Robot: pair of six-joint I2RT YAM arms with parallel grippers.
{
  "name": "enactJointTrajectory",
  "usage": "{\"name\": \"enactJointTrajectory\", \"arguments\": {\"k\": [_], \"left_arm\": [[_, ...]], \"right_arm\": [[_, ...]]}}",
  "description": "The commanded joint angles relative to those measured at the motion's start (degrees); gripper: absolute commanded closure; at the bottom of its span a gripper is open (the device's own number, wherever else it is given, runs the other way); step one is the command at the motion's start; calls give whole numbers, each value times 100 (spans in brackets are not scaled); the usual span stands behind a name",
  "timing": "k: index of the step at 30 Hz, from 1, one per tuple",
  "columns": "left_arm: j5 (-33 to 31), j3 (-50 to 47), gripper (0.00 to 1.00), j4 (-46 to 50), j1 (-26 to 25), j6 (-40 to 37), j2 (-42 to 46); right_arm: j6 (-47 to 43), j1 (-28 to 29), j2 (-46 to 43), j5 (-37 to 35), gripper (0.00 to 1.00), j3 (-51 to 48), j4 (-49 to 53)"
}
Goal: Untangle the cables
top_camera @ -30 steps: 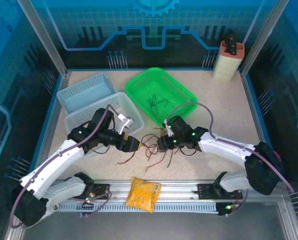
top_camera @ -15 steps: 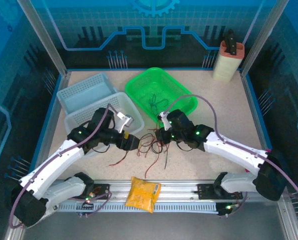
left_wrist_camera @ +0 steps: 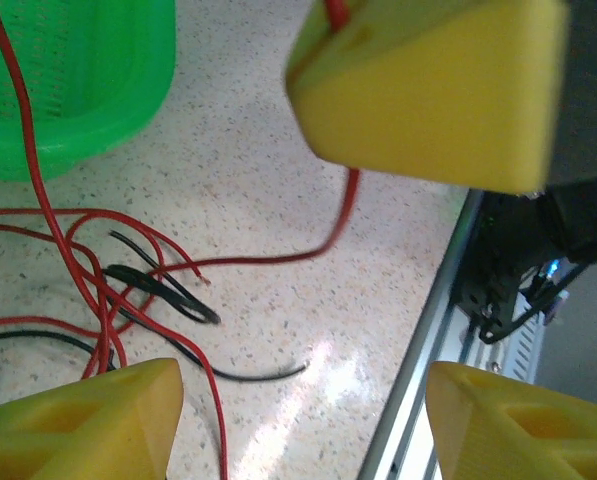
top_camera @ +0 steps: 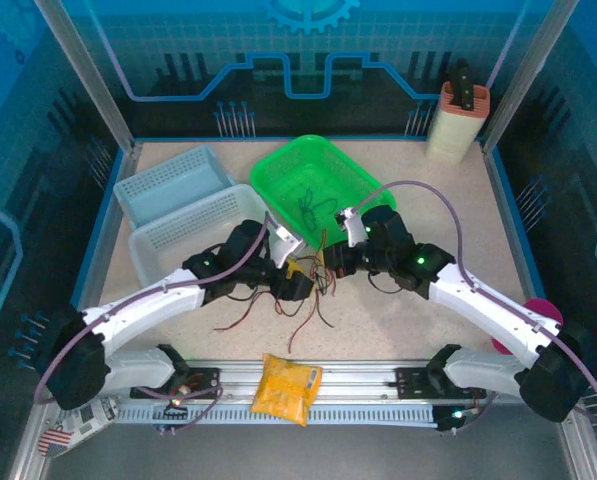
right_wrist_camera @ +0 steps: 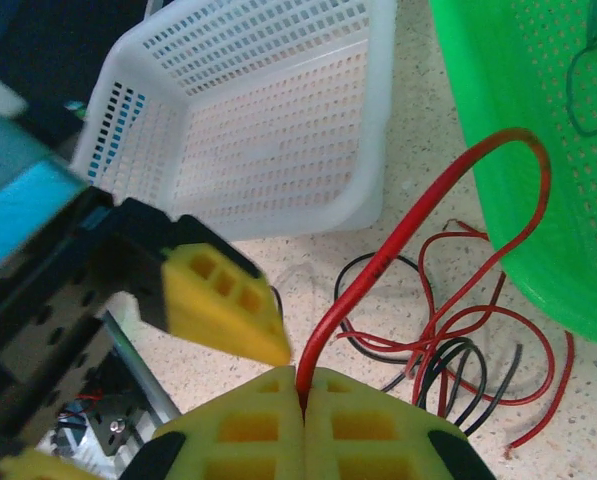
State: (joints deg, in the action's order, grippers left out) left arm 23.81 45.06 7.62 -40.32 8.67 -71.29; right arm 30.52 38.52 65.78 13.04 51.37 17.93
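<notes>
Yellow right claw (right_wrist_camera: pixel 303 385) clamped on thin red cable (right_wrist_camera: pixel 418 218), left claw (left_wrist_camera: pixel 300 385) gaping empty above tangled wiry cables (left_wrist_camera: pixel 160 288)

Both arms look like twins tbh: the left arm (top_camera: pixel 138 308) and right arm (top_camera: pixel 478 300) have glossy white shells on the long links, chunky black joint housings with tiny green LEDs (top_camera: pixel 418 262), and a thick lilac-grey cable (top_camera: pixel 418 186) running along each. The left gripper (left_wrist_camera: pixel 300 375) and right gripper (right_wrist_camera: pixel 303 385) both wear bright yellow plastic fingers (right_wrist_camera: pixel 248 430) with hollow square cells moulded in, fixed to black mounts.
</notes>
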Motion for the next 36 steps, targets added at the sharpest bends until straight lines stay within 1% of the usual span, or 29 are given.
{"name": "enactJointTrajectory", "arguments": {"k": [1,6,14,17,18,20,22,23,24,26,27,29,31,33,36], "left_arm": [[-10,115,34,-856,-56,9,-154],[88,-38,35,-1779,-200,127,-362],[236,-123,43,-2166,-318,224,-768],[314,-155,52,-2247,-337,230,-840],[336,-146,57,-2263,-341,240,-864],[407,-137,69,-2332,-337,280,-902],[493,-155,87,-2444,-338,337,-917],[561,-163,98,-2485,-339,335,-909],[609,-156,100,-2488,-337,337,-890],[605,-143,100,-2443,-343,359,-808],[565,-154,100,-2436,-339,352,-758],[405,-178,100,-2391,-339,355,-630],[298,-174,100,-2373,-339,354,-572],[298,-127,100,-2359,-338,346,-583],[351,-62,100,-2355,-341,381,-657]], "right_arm": [[191,-138,-100,377,100,-178,-118],[459,-341,-99,746,100,-242,-249],[651,-398,-265,836,100,-321,-268],[687,-414,-287,874,100,-339,-307],[699,-418,-286,884,100,-339,-315],[708,-427,-291,893,100,-357,-325],[701,-442,-289,883,100,-371,-317],[685,-455,-285,864,93,-360,-296],[635,-475,-301,796,78,-336,-208],[454,-558,-378,612,47,-257,101],[328,-609,-480,422,41,-232,306],[101,-732,-786,163,35,-276,616],[-77,-896,-1138,-25,31,-467,928],[-197,-1064,-1441,-229,30,-672,1363],[-317,-1106,-1693,-339,30,-1034,1775]]}}
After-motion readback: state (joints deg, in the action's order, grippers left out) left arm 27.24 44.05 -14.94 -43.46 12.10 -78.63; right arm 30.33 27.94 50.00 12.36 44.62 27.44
